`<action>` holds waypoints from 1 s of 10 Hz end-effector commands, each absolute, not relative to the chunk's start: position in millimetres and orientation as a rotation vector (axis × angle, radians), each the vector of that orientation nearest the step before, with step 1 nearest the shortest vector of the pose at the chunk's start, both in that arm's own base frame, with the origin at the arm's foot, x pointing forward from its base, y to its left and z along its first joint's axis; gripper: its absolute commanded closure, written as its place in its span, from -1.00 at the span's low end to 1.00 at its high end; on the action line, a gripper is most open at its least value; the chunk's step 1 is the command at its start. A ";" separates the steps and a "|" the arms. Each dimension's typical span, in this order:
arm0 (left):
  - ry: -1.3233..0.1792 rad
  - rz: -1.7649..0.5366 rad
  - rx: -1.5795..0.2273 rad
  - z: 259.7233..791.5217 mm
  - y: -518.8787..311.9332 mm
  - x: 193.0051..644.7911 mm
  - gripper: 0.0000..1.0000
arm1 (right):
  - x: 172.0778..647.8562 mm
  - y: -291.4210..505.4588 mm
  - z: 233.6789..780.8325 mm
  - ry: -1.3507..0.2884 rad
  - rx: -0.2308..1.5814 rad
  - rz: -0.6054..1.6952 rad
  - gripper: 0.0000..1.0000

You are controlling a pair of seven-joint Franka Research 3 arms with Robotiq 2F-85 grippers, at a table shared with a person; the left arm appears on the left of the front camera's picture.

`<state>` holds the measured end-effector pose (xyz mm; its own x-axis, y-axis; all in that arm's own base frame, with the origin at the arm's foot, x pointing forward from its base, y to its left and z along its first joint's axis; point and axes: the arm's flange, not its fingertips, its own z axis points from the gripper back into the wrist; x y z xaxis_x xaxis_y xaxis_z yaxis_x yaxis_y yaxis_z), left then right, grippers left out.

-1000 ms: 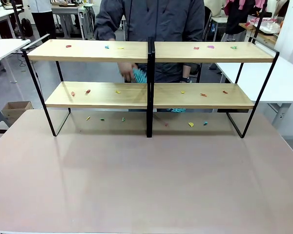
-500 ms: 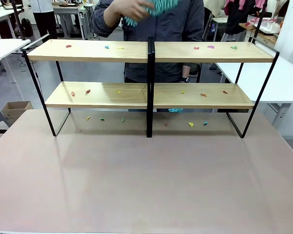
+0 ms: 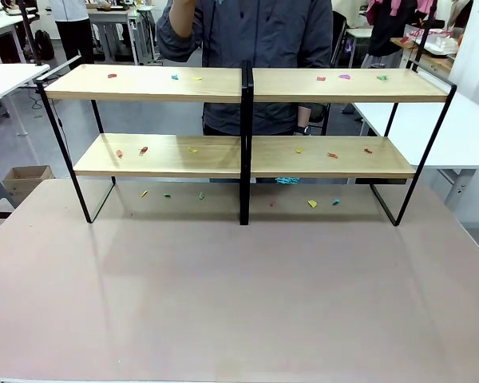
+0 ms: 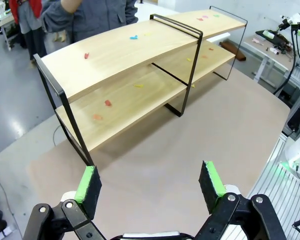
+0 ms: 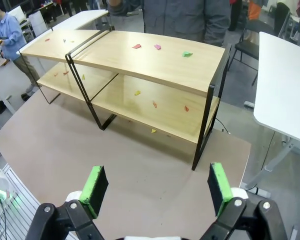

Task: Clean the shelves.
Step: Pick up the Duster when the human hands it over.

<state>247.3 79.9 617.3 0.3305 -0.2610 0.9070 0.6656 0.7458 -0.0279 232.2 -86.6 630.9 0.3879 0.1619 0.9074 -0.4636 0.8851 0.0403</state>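
Wrist views: am holding left pincer [image 4: 149, 181] and right pincer [image 5: 157, 188] spread wide at frame bottom. Front view: person [image 3: 255, 32] standing behind shelves [image 3: 144, 84].

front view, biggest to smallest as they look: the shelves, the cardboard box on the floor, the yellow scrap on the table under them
1. shelves
2. cardboard box, partly hidden
3. yellow scrap

- The black two-finger left gripper [image 4: 151, 186] with green pads rises from the bottom edge, jaws spread wide with nothing between them.
- The two-tier shelves [image 4: 125, 50], light-wood boards in a thin black metal frame, run diagonally from centre left to upper right on the pinkish-brown table [image 4: 200, 130].
- Small coloured scraps [image 4: 108, 103] dot both boards.
- A person [image 4: 97, 15] in a grey jacket stands at upper left, behind the rack.
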 end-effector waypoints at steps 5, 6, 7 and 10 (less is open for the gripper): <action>-1.077 -0.642 -0.445 618.0 77.5 247.2 -1.00 | 209.9 -56.3 554.6 -1.122 0.237 0.544 -1.00; -1.077 -0.642 -0.445 618.0 77.5 247.2 -1.00 | 209.6 -55.0 550.9 -1.113 0.235 0.548 -1.00; -1.077 -0.642 -0.445 618.0 77.5 247.2 -1.00 | 208.1 -54.1 549.6 -1.112 0.239 0.554 -1.00; -1.077 -0.642 -0.445 618.0 77.5 247.2 -1.00 | 209.1 -51.1 545.0 -1.105 0.246 0.549 -1.00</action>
<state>247.4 79.4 617.3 0.3300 -0.2616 0.9070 0.6670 0.7445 -0.0280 236.0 -75.1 629.0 0.3542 0.2834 0.8912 -0.5232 0.8499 -0.0623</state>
